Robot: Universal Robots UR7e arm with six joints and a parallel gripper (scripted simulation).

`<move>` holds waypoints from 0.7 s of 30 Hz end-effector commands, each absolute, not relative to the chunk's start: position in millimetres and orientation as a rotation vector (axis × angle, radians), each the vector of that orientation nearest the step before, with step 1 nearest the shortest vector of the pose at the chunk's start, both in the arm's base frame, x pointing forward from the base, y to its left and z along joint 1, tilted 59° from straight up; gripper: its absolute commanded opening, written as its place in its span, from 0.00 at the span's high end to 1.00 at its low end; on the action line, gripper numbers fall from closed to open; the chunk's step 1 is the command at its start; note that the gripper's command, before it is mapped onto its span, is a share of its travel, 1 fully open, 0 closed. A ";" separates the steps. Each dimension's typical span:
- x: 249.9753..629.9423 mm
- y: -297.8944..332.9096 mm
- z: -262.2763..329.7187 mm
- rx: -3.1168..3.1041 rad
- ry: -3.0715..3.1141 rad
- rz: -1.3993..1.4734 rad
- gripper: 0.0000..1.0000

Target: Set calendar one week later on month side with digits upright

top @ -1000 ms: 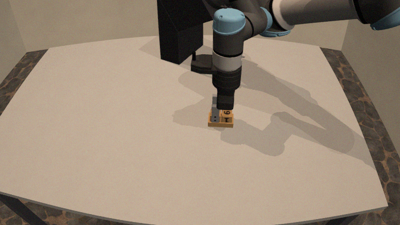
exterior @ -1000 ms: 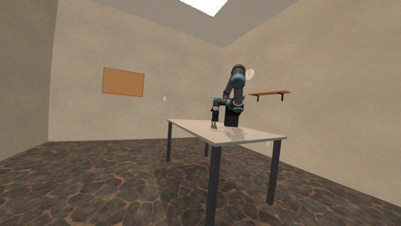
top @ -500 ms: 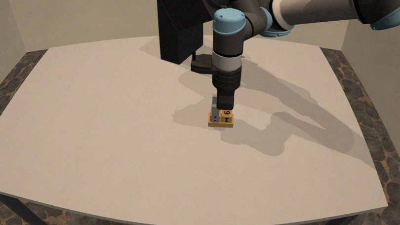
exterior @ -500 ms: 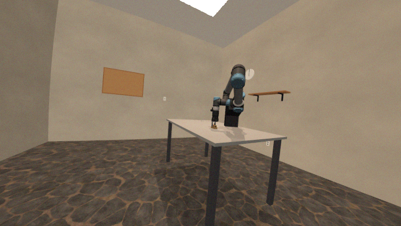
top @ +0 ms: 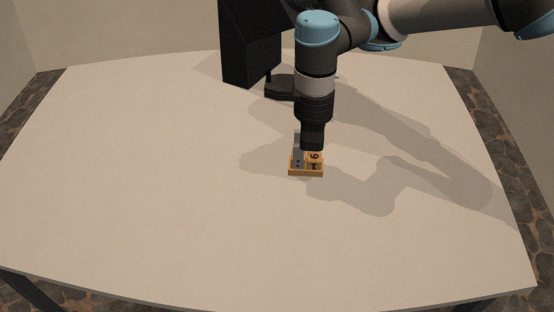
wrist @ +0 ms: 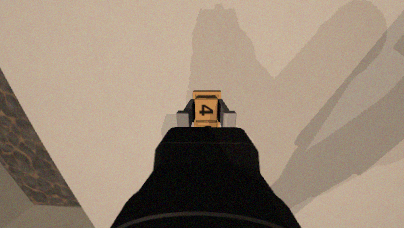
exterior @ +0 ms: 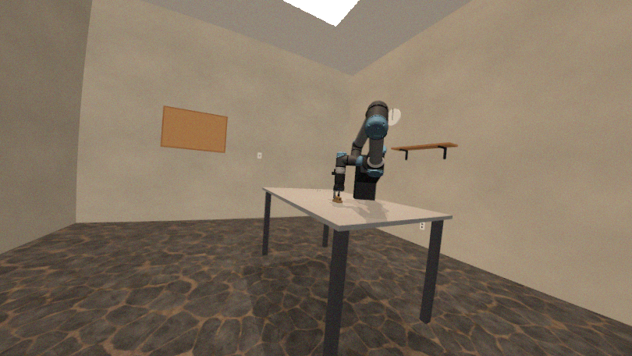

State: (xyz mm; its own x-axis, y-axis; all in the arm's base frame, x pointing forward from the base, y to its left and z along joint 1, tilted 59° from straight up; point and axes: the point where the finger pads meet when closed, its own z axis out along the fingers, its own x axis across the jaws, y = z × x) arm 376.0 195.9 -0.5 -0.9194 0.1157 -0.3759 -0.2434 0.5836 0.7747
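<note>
The small orange tray (top: 305, 172) lies flat near the table's middle. Its right cube (top: 314, 161) shows a 6 on top and a 1 lying sideways on the face towards the top camera. My gripper (top: 297, 158) points straight down over the tray's left place. One grey finger covers the left cube's near face there. In the wrist view my gripper (wrist: 206, 106) is shut on this left cube (wrist: 206, 110), with a finger tight against each side. Its top face shows a 4. The month's name is not visible. In the exterior view the gripper (exterior: 337, 195) and tray (exterior: 337, 201) are tiny.
The arm's black base block (top: 247, 42) stands at the table's back, behind the tray. The table's left edge and the stone floor (wrist: 25, 150) show in the wrist view. A wall shelf (exterior: 424, 147) and a cork board (exterior: 193, 129) hang far off.
</note>
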 end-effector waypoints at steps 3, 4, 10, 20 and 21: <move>373.9 191.5 2.2 -0.102 2.429 1.272 0.43; 373.5 190.7 2.7 -0.102 2.429 1.272 0.43; 371.5 183.9 6.9 -0.103 2.429 1.271 0.43; 368.9 171.7 14.4 -0.105 2.428 1.268 0.43; 368.2 170.1 15.4 -0.105 2.428 1.268 0.43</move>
